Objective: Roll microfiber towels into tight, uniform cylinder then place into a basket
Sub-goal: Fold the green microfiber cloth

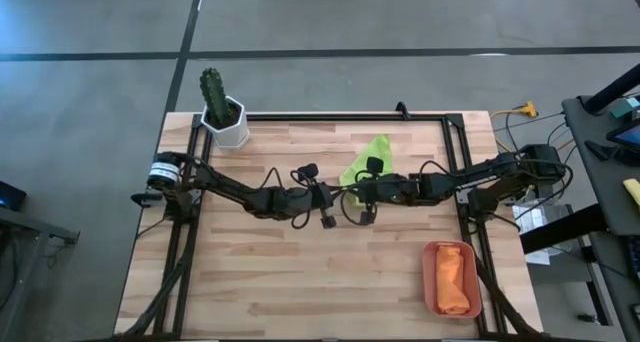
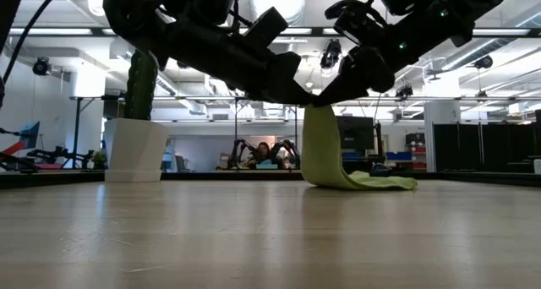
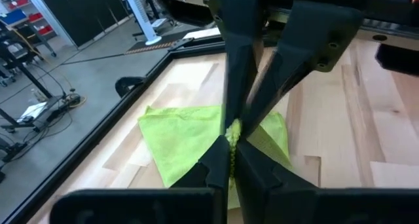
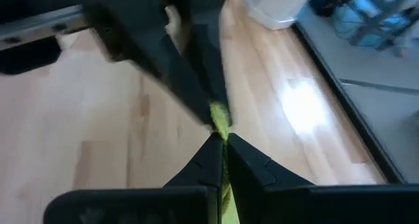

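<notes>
Orange towel roll (image 1: 455, 282) already in terracotta plastic basket (image 1: 431, 280).

Left end effector (image 3: 230, 140) and right end effector (image 4: 219, 133) both pinched closed on one corner of lime green microfiber towel (image 2: 338, 166), lifted mid-desk, tail trailing on wooden desk (image 1: 300, 272).

Judged step: handover or spreading. Next: lay flat, then roll.

Light wood plank worktop (image 1: 300, 282) with a black metal frame (image 1: 330, 115) along its edges. A white pot (image 1: 228, 122) with a green cactus (image 1: 212, 86) stands at the far left corner. Grey concrete floor (image 1: 90, 42) all round, crossed by dark seam lines. Off the right edge sit a dark bench (image 1: 605, 152), cables and a yellow plug (image 1: 527, 109). In the low view the room is an open lab: white ceiling with strip lights (image 2: 76, 31), exposed ducts, black racks (image 2: 473, 145) at right, and a person (image 2: 264, 154) seated far behind.
</notes>
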